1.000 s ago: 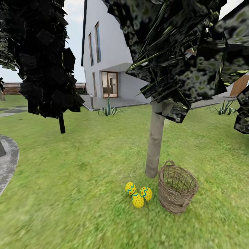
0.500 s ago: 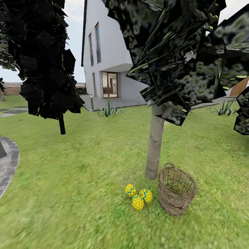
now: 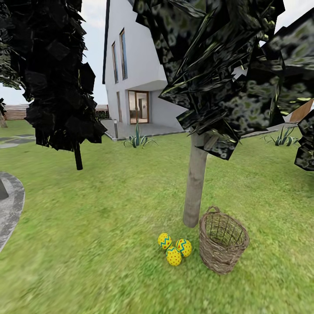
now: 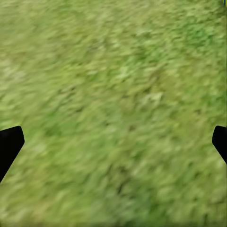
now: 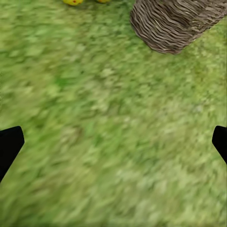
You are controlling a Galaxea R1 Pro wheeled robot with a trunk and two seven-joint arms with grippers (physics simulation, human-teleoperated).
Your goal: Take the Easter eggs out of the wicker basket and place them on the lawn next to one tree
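Three yellow Easter eggs (image 3: 173, 256) with blue zigzags and red dots lie clustered on the lawn (image 3: 109, 209), just in front of the pale trunk of the tree (image 3: 195, 183). The brown wicker basket (image 3: 218, 259) stands upright to their right, close to the trunk, and nothing shows through its weave. My left gripper (image 4: 113, 142) hangs open over bare grass, its black fingertips (image 4: 9, 144) at the picture's edges. My right gripper (image 5: 113, 142) is open too, with the basket (image 5: 175, 23) and an egg (image 5: 73, 2) beyond it.
A near-black tree with a thin dark stem (image 3: 78, 157) stands at the back left. The grey paved patio (image 3: 11, 205) curves in at the left edge. A white house (image 3: 139, 65) and spiky plants (image 3: 137, 139) lie behind the lawn.
The whole head view has shifted slightly, so the tree base, basket and eggs sit a little lower in the picture. The eggs and the basket have not moved on the grass.
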